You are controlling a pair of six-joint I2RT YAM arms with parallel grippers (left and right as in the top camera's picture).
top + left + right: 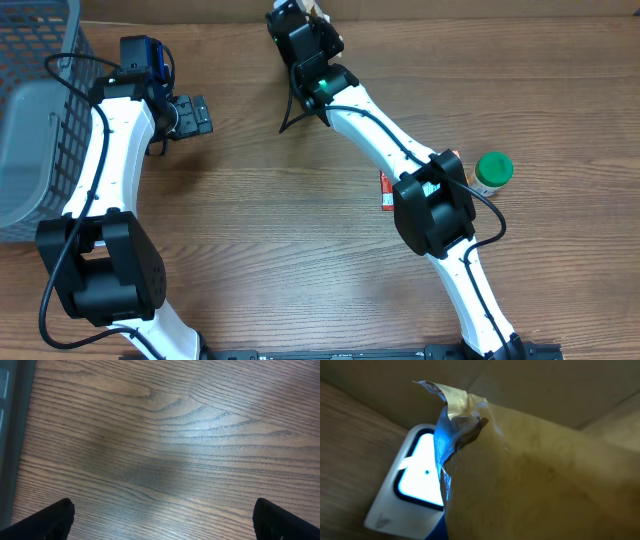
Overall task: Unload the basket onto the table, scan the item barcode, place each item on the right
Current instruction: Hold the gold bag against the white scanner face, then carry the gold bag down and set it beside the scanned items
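At the far edge of the table (300,260), seen from overhead, the right claw (305,18) is clenched on a pale pouch (317,9), which sticks out just past its tip at the top of the frame. The left claw (197,114) hovers well apart from it, jaws spread and gripping nothing, near a grey basket (40,110) on the left. A green-lidded jar (492,171) stands beside the right arm's elbow, and a red pack (385,192) lies partly under that arm.

From the left wrist, only bare wood grain shows between the two black fingertips (54,519), which sit wide apart in the bottom corners. A grey strip runs down the left border.

From the right wrist, the pouch fills most of the frame, tan and creased, its crumpled foil top edge lit blue. Behind it and to the left sits the scanner (417,476), its window glowing white. The pouch overlaps the scanner's right side; whether they touch cannot be told. The claw's own fingers are hidden here.
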